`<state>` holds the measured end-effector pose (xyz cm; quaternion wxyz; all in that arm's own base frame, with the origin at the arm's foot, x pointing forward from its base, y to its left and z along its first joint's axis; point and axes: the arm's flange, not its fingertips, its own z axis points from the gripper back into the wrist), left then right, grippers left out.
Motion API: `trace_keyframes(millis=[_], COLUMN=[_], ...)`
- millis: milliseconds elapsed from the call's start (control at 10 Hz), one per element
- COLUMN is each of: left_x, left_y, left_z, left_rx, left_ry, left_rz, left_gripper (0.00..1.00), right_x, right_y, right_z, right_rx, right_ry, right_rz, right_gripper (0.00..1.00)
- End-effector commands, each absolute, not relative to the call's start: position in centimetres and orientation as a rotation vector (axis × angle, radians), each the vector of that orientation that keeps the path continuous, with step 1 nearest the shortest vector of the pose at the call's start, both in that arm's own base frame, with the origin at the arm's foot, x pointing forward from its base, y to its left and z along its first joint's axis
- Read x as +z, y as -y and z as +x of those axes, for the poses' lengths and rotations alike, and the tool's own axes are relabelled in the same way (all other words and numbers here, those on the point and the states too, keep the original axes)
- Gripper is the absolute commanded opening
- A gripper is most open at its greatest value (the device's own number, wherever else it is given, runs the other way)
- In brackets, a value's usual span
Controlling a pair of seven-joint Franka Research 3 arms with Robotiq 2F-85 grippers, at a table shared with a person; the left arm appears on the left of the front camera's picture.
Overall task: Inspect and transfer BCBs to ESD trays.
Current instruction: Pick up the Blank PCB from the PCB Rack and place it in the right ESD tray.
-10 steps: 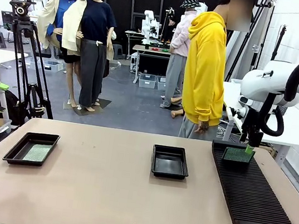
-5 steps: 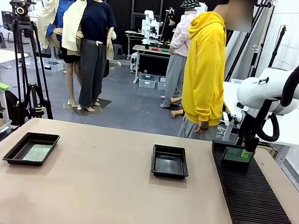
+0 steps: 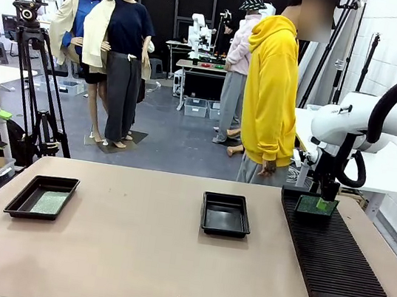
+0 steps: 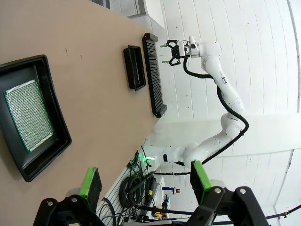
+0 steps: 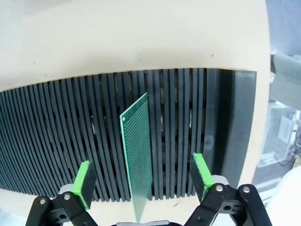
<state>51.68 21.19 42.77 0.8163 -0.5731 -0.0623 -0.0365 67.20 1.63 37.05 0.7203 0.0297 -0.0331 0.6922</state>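
One green BCB (image 3: 316,205) stands on edge in a slot at the far end of the black ribbed rack (image 3: 336,255). My right gripper (image 3: 324,196) hangs right above it, open. In the right wrist view the BCB (image 5: 137,155) rises between the green pads (image 5: 84,183), touching neither. Another BCB (image 3: 50,202) lies flat in the left ESD tray (image 3: 26,201). The middle ESD tray (image 3: 226,214) holds nothing. My left gripper (image 4: 146,179) is open off the table's left side, pointing mostly sideways, its camera showing the tray (image 4: 51,117) and its BCB (image 4: 27,115).
A person in a yellow hoodie (image 3: 270,92) stands at the table's far edge, between the middle tray and the rack. A camera tripod (image 3: 32,86) stands off the table's left. Bare tabletop (image 3: 130,258) spreads between the trays and the front edge.
My right gripper has shifted slightly left and settled over the standing BCB. The board, both trays and the left arm have not moved.
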Motion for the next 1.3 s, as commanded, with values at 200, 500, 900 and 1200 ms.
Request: trace_keyframes(millis=[200,500,900,1200], left_x=[42.97,42.97,42.97,42.97], left_y=[-21.14,-21.14,-21.14,-21.14], left_z=[51.59,51.59,51.59,51.59], left_rx=[-0.07,-0.07,-0.07,-0.07], left_ry=[0.118,0.118,0.118,0.118], left_rz=[-1.211,-1.211,-1.211,-1.211], left_gripper=[1.0,1.0,1.0,1.0], right_x=[37.15,37.21,37.12,37.23], right_y=[-1.32,-1.21,-1.07,-0.93], right_z=[67.78,67.64,67.63,67.62], right_rx=[1.547,1.55,1.552,1.521], right_ry=[0.073,0.07,0.061,0.015], right_rz=[0.071,0.066,0.066,0.125], right_gripper=[0.79,0.37,0.0,0.0])
